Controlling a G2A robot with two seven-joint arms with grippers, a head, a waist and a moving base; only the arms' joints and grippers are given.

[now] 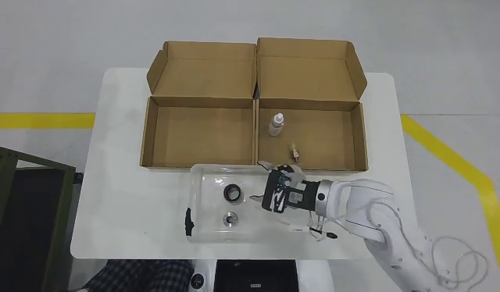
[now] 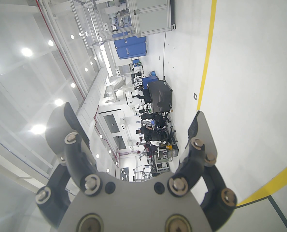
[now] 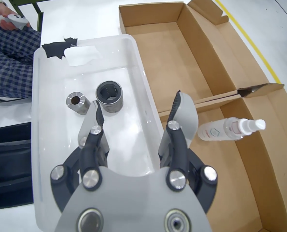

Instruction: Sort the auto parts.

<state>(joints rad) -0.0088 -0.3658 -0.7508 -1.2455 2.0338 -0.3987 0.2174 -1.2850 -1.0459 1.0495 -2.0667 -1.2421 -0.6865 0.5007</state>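
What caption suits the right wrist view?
Open right gripper above a clear bin containing a steel bushing and dark bearing.

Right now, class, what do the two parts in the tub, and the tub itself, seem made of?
Small cylinder: probably steel, bright brushed sheen. Larger sleeve: darker metal, duller grey. Tub: likely plastic, glossy and see-through.

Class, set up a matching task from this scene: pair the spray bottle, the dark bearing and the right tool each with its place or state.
Column 1:
1. spray bottle
2. dark bearing
3. right tool

Column 2:
a. open, holding nothing
b. inside the clear bin
c. inside a cardboard box

Pairs: 1-c, 2-b, 3-a.
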